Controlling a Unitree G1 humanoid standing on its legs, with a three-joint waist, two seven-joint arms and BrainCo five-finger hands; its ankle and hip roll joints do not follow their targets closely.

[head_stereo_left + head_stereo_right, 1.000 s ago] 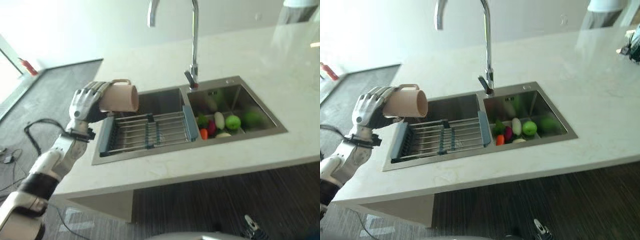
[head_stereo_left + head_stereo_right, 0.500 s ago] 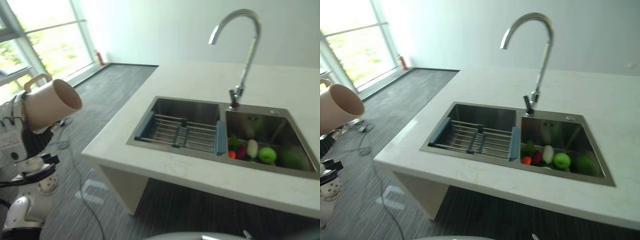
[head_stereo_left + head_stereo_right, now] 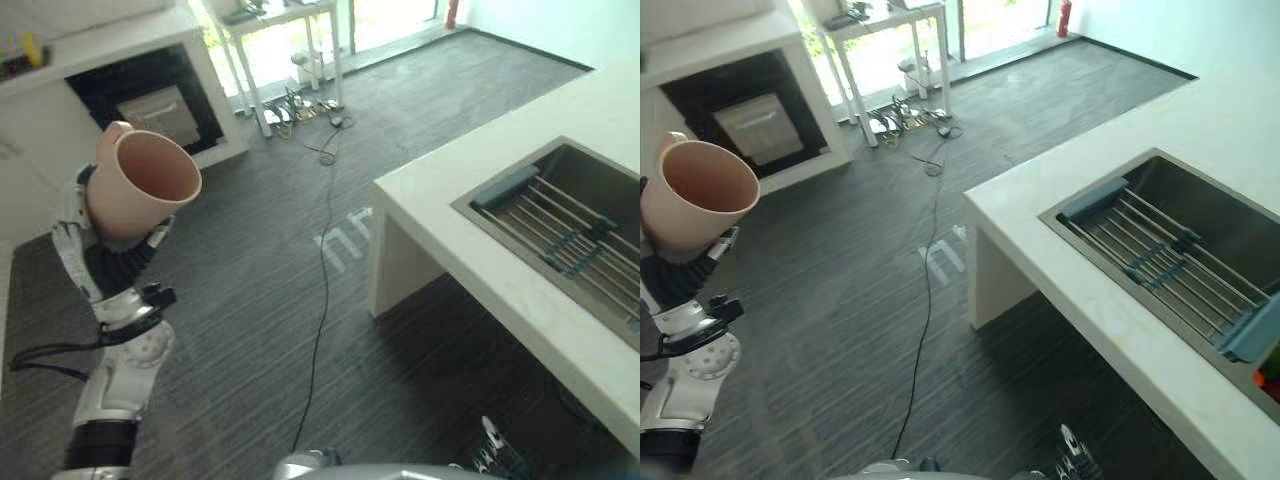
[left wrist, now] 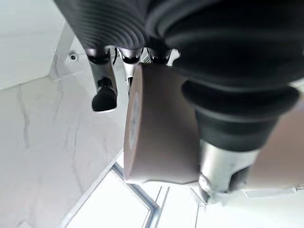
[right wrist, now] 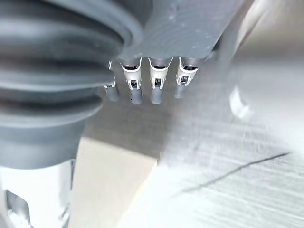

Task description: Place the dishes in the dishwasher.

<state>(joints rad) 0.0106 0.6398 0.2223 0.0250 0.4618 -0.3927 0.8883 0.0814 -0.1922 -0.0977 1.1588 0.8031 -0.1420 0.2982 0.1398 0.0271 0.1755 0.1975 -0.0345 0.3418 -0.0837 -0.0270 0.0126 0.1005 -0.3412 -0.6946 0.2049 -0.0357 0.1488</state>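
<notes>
Mug (image 3: pixel 140 184) in left hand (image 3: pixel 92 225), tilted, mouth up-right.

No label, brand, number or sign can be read in these pictures. There is a pale mark on the dark floor (image 3: pixel 345 240) near the corner of the bench (image 3: pixel 470 245), and its shape looks roughly like the letters "hh" upside down. The pink mug (image 3: pixel 140 185) has a plain surface with no print on it, and the bench also carries no writing.
</notes>
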